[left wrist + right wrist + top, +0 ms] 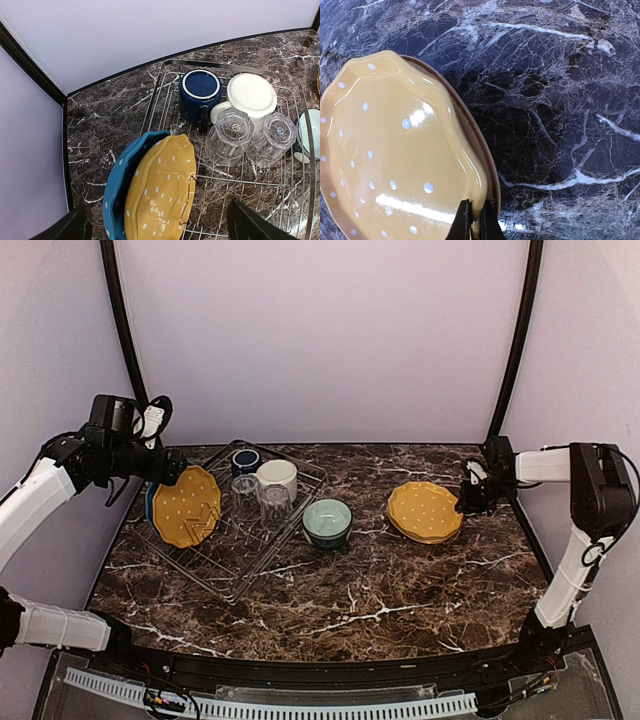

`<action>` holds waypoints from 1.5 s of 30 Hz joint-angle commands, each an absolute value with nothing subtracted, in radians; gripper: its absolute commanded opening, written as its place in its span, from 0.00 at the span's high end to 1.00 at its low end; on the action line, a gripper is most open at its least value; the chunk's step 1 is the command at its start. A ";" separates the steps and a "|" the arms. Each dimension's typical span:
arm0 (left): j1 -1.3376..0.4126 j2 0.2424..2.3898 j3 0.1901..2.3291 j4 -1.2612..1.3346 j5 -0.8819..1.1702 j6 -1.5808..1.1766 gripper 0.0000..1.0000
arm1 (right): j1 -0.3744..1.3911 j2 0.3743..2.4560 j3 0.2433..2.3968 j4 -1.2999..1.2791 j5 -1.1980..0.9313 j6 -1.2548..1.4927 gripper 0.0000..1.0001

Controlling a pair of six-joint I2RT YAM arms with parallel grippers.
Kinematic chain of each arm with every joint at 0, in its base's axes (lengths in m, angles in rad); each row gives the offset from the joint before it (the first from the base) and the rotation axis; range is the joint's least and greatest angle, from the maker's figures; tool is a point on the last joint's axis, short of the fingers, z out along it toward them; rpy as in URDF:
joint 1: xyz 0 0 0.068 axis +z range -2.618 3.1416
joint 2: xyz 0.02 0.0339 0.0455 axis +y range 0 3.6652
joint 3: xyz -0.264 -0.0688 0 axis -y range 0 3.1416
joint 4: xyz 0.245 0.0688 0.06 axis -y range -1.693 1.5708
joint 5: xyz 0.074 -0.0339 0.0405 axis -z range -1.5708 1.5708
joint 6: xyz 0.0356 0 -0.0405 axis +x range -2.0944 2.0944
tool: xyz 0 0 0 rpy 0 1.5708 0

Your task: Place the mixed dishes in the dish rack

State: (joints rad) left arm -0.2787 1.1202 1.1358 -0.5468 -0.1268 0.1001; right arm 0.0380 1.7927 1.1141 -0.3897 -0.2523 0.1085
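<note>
Marble table (330, 600), far right: right gripper (474, 220) pinches the right rim of the yellow plate (395, 150), flat atop another; rack (300, 475) lies well left, left gripper (157, 220) gaping wide above stood plates (150, 190)

The silver wire dish rack (232, 565) is being carried on the left half of a dark, white-veined marble table (380, 590). A pale-teal bowl (327, 521) is being borne on the tabletop just beside the rack's right rim. Well to the right, a mustard-yellow dotted plate (424, 510) is being supported by a lower plate (482, 150) resting on the marble.
</note>
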 commanded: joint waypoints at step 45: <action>-0.714 1.599 1.070 0.186 0.444 -0.852 0.09 | 0.448 1.502 1.173 -0.258 -0.551 0.429 1.00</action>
State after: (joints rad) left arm -0.6838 1.5574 1.0878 0.0391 0.3885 -0.7067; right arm 0.4152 1.5612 1.1191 -0.3695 -0.4797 0.3702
